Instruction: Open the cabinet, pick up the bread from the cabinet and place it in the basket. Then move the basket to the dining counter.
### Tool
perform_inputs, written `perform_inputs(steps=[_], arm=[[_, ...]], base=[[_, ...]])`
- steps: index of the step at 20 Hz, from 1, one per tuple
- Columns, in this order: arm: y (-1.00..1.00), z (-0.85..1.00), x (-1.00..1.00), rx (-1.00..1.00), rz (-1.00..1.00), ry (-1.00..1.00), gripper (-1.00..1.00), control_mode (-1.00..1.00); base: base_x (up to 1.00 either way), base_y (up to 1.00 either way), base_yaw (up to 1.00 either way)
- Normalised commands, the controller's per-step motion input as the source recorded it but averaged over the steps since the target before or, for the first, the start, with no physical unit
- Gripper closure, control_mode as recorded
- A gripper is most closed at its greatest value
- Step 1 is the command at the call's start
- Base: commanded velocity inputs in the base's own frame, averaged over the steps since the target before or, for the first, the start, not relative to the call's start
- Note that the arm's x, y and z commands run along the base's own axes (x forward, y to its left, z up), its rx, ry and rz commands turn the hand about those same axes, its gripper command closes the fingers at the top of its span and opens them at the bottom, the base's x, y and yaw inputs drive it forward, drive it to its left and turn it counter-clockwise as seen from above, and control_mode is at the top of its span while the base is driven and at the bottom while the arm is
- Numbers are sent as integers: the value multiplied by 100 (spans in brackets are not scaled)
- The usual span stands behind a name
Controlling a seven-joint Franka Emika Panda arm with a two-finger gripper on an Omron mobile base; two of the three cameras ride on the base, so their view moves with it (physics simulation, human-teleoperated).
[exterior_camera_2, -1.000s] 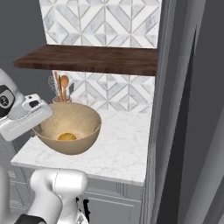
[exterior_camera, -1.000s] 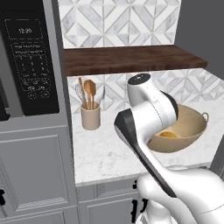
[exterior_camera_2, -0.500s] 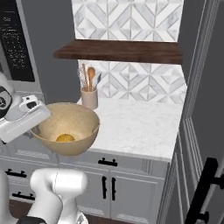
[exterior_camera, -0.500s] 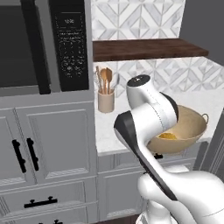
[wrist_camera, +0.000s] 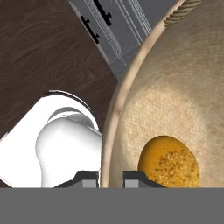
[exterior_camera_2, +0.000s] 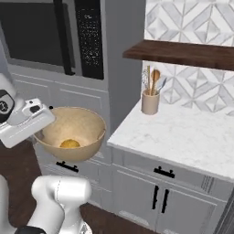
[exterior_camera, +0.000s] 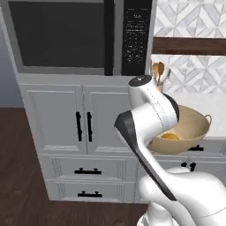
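Since the earlier frames the base has driven left: the microwave (exterior_camera: 84, 37) and grey cabinet doors (exterior_camera: 81, 126) now fill the left base view, the worktop (exterior_camera_2: 183, 137) slid right. The gripper (wrist_camera: 110, 178) stays clamped on the rim of the tan woven basket (exterior_camera_2: 73, 132), held off the worktop. The golden bread (wrist_camera: 168, 162) lies inside. The arm hides the basket's left side in the left base view.
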Motion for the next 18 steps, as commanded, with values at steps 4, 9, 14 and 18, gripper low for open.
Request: perform_inputs(steps=[4, 9, 14, 18], arm=[[0, 0, 0, 0, 0, 0, 100, 100], [0, 0, 0, 0, 0, 0, 100, 100], [0, 0, 0, 0, 0, 0, 100, 100], [0, 0, 0, 0, 0, 0, 100, 100]], base=[[-10, 82, 76], [7, 66, 81], [33, 93, 62], [50, 100, 7]])
